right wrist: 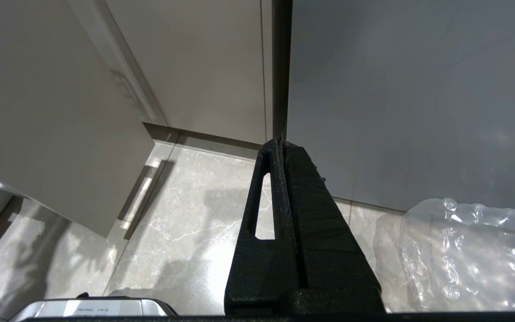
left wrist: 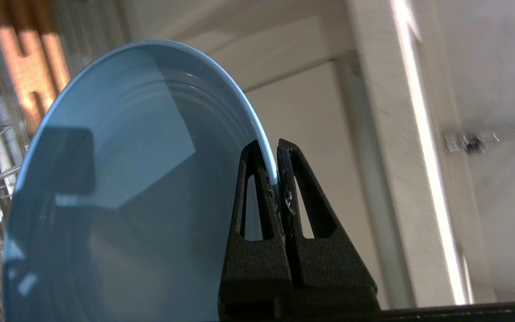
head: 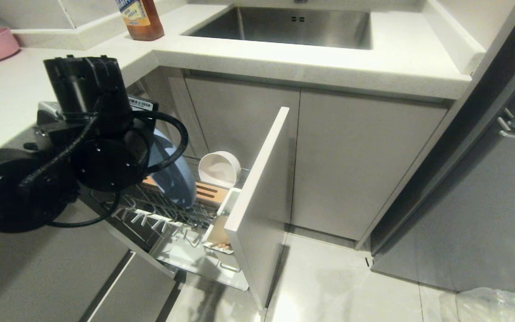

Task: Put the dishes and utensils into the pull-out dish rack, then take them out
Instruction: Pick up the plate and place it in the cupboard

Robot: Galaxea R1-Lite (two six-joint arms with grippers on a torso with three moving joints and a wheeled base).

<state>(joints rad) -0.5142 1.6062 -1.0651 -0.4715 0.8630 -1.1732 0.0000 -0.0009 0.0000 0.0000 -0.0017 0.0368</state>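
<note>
Progress looks partial: left gripper (left wrist: pixel 277 172) pinches the round light-blue plate (left wrist: pixel 119 188) by its rim over the chrome wire pull-out rack (head: pixel 168 219); cream-white bowl (head: pixel 218 168) already racked; right gripper (right wrist: pixel 282 147) parked, closed on nothing.

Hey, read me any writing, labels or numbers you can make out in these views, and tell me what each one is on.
No text is legible in any view.
Amber bottle on the counter: blue and yellow label with print, too blurred to read.
Left arm: white sticker with dark print, too small to read.
Grey housing in the right wrist view: a line of print, blurred.
Light-blue plate: no markings.
</note>
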